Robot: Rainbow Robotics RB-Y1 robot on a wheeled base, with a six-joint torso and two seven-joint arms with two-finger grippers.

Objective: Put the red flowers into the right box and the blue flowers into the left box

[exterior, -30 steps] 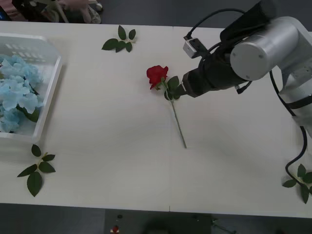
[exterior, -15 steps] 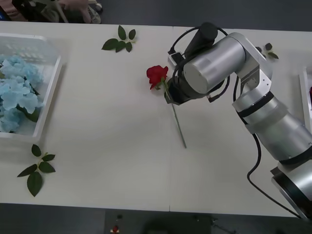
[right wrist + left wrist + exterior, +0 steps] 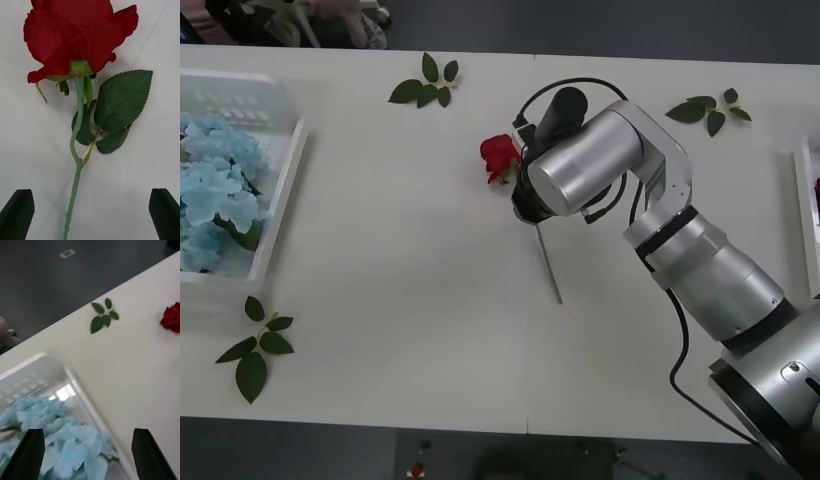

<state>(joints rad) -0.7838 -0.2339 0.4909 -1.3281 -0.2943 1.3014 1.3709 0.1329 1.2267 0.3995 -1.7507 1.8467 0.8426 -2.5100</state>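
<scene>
the rose (image 3: 500, 156) lies mid-table, well right of the left box (image 3: 280, 190) holding blue flowers (image 3: 215, 190).

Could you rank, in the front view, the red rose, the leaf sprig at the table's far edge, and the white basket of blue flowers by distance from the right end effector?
1. Red rose, right beside the right end effector, which is open over its stem.
2. Leaf sprig, far edge, left of the rose.
3. White basket, table's far left.
</scene>
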